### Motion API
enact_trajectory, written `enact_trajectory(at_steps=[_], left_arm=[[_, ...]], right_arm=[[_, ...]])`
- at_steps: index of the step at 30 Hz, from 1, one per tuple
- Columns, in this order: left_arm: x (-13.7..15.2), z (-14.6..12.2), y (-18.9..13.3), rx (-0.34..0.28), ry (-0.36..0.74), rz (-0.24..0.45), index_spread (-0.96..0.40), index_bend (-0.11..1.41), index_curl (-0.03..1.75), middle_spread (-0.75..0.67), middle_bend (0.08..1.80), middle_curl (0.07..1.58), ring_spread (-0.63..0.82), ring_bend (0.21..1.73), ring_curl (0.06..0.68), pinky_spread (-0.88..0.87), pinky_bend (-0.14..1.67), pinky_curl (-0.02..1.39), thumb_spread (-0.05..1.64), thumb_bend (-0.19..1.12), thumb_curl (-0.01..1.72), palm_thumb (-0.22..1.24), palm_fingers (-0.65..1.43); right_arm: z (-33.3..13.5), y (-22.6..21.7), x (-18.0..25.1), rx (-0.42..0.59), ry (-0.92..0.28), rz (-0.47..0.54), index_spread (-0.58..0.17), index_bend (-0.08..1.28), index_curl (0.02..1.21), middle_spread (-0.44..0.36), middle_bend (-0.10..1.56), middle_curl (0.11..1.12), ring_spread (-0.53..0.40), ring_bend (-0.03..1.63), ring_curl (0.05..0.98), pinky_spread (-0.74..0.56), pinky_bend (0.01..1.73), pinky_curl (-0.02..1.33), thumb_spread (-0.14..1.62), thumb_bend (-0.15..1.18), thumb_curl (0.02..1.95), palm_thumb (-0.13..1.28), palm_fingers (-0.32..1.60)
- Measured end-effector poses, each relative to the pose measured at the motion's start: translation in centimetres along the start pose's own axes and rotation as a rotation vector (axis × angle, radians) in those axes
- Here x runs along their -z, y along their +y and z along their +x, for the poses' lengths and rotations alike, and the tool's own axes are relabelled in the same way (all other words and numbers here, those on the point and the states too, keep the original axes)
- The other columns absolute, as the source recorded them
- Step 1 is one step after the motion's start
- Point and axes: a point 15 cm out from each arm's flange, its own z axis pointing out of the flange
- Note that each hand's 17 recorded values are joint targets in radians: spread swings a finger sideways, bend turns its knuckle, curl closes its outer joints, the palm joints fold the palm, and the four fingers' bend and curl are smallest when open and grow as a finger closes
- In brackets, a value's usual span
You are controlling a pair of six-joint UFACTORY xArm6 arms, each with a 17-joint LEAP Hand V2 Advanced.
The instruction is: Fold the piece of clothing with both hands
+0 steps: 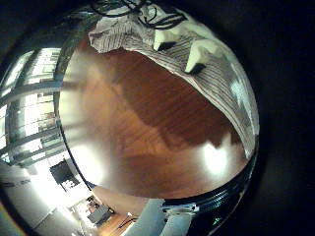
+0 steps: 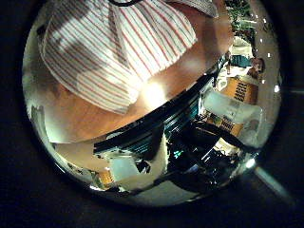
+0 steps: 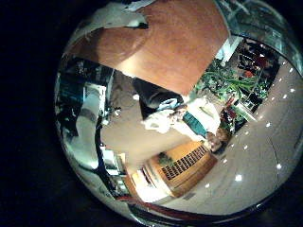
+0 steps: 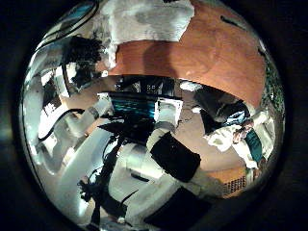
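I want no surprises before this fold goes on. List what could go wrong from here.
1. The striped garment lies near the table edge in the left thumb side view, so a pull that way might drag it off.
2. The garment looks close to the left hand but small and far off in both right palm views. A fold started now may be one-sided and bunch the cloth.

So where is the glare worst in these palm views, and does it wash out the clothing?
Left little finger side palm view: a bright glare spot sits on the bare table beside the striped clothing, stripes still readable. Left thumb side palm view: a glare patch lies at the clothing's edge, paling a few stripes. Both right palm views: the clothing looks pale and bends along the round rim.
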Motion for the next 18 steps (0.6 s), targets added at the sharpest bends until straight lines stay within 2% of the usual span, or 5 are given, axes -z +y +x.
enact_trajectory(at_steps=[4,7,10,14,18], left_arm=[[-0.1,0.3,-0.4,0.022,-0.007,0.01,0.12,0.16,0.23,0.22,0.4,0.39,0.19,0.88,0.218,0.29,0.56,0.31,1.03,0.0,0.31,0.3,0.27],[0.3,0.3,-0.9,0.02,-0.018,0.018,0.05,0.11,0.21,0.1,0.56,0.47,-0.06,1.05,0.272,-0.01,0.77,0.37,1.04,0.01,0.33,0.39,0.63],[1.1,-0.1,-1.2,0.023,-0.038,0.005,0.0,0.13,0.18,0.0,0.64,0.55,-0.24,1.21,0.339,-0.24,0.99,0.44,1.05,0.04,0.35,0.53,0.75],[3.3,-0.3,-2.2,0.031,-0.062,0.023,-0.1,0.23,0.18,-0.13,0.73,0.68,-0.36,1.36,0.428,-0.4,1.24,0.56,1.09,0.1,0.39,0.73,0.94],[5.6,-0.8,-2.7,0.028,-0.069,0.034,-0.22,0.37,0.21,-0.25,0.77,0.79,-0.41,1.38,0.461,-0.47,1.31,0.6,1.11,0.13,0.43,0.84,1.01]], right_arm=[[0.0,0.6,0.0,-0.005,-0.004,-0.005,-0.363,0.17,0.31,-0.059,0.31,0.37,-0.013,0.72,0.22,0.3,0.86,0.08,1.34,-0.01,0.22,0.43,0.24],[0.2,0.8,0.0,-0.013,-0.008,-0.002,-0.363,0.17,0.31,-0.059,0.31,0.37,-0.013,0.72,0.22,0.3,0.86,0.08,1.34,-0.01,0.22,0.43,0.24],[0.2,1.0,0.1,-0.017,-0.008,0.003,-0.363,0.17,0.31,-0.059,0.3,0.37,-0.013,0.72,0.221,0.3,0.86,0.08,1.34,-0.01,0.21,0.43,0.24],[0.1,1.1,-0.1,-0.016,-0.01,0.001,-0.363,0.17,0.31,-0.059,0.3,0.37,-0.013,0.72,0.221,0.3,0.86,0.08,1.34,-0.01,0.21,0.43,0.24],[0.1,0.7,-0.4,-0.015,-0.01,0.001,-0.363,0.17,0.31,-0.059,0.3,0.37,-0.016,0.72,0.221,0.3,0.86,0.08,1.34,-0.01,0.21,0.43,0.25]])
